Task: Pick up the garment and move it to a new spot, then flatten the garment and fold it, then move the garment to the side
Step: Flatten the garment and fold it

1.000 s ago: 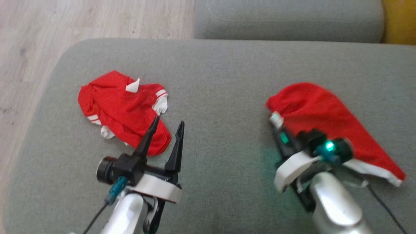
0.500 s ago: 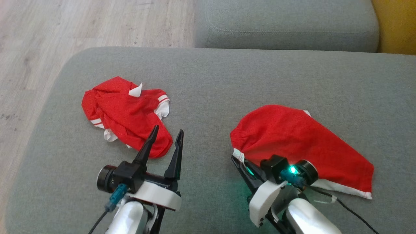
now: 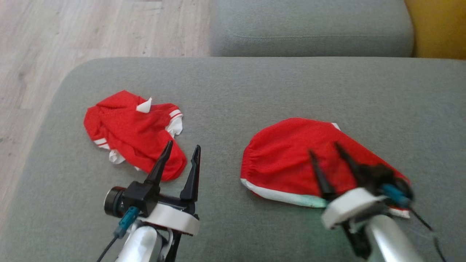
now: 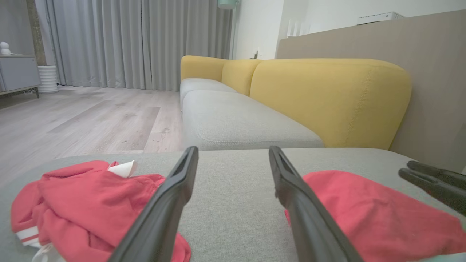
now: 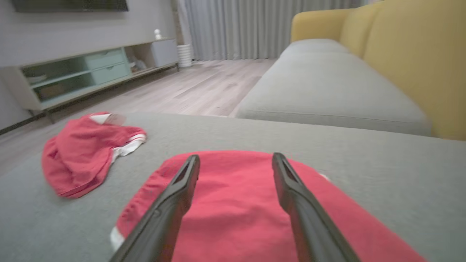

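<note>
White tag [image 3: 144,106] on crumpled red garment [image 3: 127,136]

no readable text, labels or numbers

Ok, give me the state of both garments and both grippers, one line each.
crumpled red garment: bunched in a heap, lying free on the grey cushion.
spread red garment: laid out fairly flat, not gripped.
left gripper: open, empty.
right gripper: open, empty, over the spread red garment.
</note>
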Tool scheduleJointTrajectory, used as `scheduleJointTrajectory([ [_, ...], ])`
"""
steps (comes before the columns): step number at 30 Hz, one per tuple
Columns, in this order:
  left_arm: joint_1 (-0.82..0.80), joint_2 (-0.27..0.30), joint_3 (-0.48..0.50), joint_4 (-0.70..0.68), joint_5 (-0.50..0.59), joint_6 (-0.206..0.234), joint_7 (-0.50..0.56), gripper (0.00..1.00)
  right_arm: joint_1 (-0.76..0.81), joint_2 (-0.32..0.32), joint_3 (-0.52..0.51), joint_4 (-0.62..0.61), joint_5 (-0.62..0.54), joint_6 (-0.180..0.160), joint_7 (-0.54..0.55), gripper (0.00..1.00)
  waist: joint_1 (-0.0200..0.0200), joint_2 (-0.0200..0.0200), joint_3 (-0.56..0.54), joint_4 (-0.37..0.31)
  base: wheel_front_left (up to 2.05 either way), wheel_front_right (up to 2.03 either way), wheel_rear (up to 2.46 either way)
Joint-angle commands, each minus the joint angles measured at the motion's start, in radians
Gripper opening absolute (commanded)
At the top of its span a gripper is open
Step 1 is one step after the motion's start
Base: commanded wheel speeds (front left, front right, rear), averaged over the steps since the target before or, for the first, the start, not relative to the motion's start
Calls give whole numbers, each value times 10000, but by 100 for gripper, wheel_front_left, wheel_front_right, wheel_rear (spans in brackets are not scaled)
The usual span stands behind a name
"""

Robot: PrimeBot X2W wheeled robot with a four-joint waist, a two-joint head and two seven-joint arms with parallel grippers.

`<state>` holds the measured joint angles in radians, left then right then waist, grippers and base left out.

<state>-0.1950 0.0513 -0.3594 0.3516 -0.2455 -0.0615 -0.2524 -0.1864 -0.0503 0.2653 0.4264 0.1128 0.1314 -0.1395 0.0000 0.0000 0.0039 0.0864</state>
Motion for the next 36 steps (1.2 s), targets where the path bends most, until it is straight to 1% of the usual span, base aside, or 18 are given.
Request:
scheduleJointTrajectory([
  [1, -107, 9, 339, -351, 68, 28, -93, 100, 128, 1, -516, -525, -148, -7, -378, 100, 0, 0, -47, -175, 0, 0, 0],
  [4, 6, 22, 357, -364, 104, -6, -93, 100, 657, 1, -1705, -856, -294, -7, -718, 100, 0, 0, -35, -368, 0, 0, 0],
  [7, 94, 28, 389, -376, 132, -25, -93, 100, 1257, 1, -2548, -934, -341, -7, -857, 100, 0, 0, 19, -569, 0, 0, 0],
  [10, 148, 27, 412, -381, 155, -52, -93, 100, 1707, 1, -2803, -838, -254, -7, -928, 100, 0, 0, 97, -743, 0, 0, 0],
  [14, 136, 23, 412, -401, 189, -91, -93, 100, 1802, 1, -3033, -687, -162, -7, -1009, 100, 0, 0, 247, -927, 0, 0, 0],
  [19, -7, 16, 395, -415, 231, -130, -93, 100, 1506, 1, -3947, 75, -294, -7, -773, 100, 0, 0, 463, -987, 0, 0, 0],
  [20, -7, 16, 395, -415, 231, -130, -93, 100, 1506, 1, -3947, 75, -294, -7, -773, 100, 0, 0, 463, -987, 0, 0, 0],
  [24, -127, 11, 359, -405, 243, -170, -93, 100, 1168, 1, -4391, 800, -329, -7, -691, 100, 0, 0, 659, -967, 0, 0, 0],
  [32, -370, 4, 344, -346, 268, -224, -93, 100, 474, 1, -4481, 2319, -366, -7, -621, 100, 0, 0, 969, -865, 0, 0, 0],
  [33, -405, 4, 368, -311, 280, -236, -93, 100, 364, 1, -4438, 2662, -374, -7, -650, 100, 0, 0, 981, -849, 0, 0, 0],
  [36, -431, 12, 414, -250, 305, -255, -93, 100, 225, 1, -4423, 3067, -395, -7, -737, 100, 0, 0, 967, -846, 0, 0, 0],
])
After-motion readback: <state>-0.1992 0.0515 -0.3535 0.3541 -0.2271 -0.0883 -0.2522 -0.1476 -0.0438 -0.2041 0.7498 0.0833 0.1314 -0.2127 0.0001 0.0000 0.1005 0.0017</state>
